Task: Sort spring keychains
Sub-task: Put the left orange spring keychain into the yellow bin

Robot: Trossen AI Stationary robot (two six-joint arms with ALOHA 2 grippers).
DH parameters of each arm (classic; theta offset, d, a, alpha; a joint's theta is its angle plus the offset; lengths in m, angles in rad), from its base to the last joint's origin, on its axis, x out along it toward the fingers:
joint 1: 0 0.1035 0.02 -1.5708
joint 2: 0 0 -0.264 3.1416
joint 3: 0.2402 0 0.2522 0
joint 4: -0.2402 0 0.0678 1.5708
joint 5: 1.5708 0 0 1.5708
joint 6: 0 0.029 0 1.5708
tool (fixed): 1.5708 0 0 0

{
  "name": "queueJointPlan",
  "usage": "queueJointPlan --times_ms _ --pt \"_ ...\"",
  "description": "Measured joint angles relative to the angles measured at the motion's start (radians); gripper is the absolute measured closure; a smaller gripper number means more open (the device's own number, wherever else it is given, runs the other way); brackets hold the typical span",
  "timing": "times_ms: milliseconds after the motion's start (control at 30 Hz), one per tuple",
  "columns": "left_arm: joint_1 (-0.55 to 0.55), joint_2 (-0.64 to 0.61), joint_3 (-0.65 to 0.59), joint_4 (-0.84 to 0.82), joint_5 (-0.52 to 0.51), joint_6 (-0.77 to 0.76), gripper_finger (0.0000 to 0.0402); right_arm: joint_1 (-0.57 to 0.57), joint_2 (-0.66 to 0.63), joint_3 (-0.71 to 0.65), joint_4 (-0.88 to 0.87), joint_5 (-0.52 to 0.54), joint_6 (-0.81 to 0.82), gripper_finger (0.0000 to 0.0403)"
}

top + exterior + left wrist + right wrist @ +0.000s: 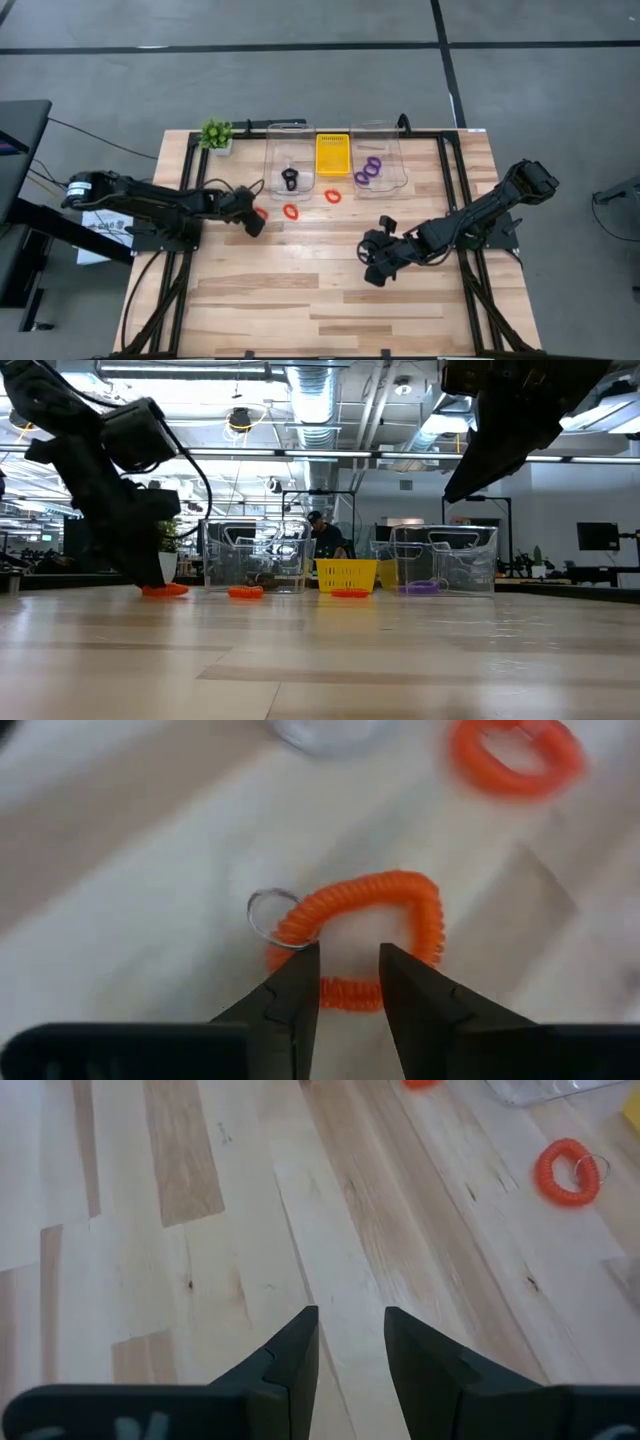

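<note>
Three red-orange spring keychains lie flat on the table: one [261, 212] at my left gripper [255, 220], one [291, 212] beside it, and one [332, 196] in front of the yellow tray [333, 155]. A black keychain [290, 178] lies in the left clear container [272, 150]. Purple keychains [370, 168] lie in the right clear container [392, 140]. My left gripper [350, 965] is open and low at the table. Its fingertips reach over the near side [350, 993] of the first orange loop [400, 895]. My right gripper [350, 1335] is open and empty above bare wood [375, 265]. My left gripper slants down at the orange keychain from the table's left. The loop's near side [350, 993] runs across the gap between the open fingers [300, 982]. The keychain lies flat on the table. I cannot tell whether the fingers touch it.
A small green plant [216, 134] stands at the far left, beside the containers. The containers and tray stand in a row along the far edge. Black frame rails [452, 190] run along both sides of the table. Bare wood [320, 300] fills the near half.
</note>
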Motion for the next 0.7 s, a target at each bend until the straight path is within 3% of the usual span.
queueJointPlan --times_ms 300,467,700 --pt "-0.233 -0.044 -0.008 0.152 0.107 -0.025 0.0305 -0.006 0.000 0.000 -0.006 0.021 -0.009 0.0296" --pt "-0.320 -0.043 -0.008 0.335 0.063 -0.027 0.0338 -0.025 0.000 0.000 -0.005 0.025 -0.029 0.0296" --pt "-0.340 -0.045 -0.005 0.561 -0.017 -0.027 0.0395 -0.058 0.000 0.000 0.047 0.023 -0.066 0.0296"
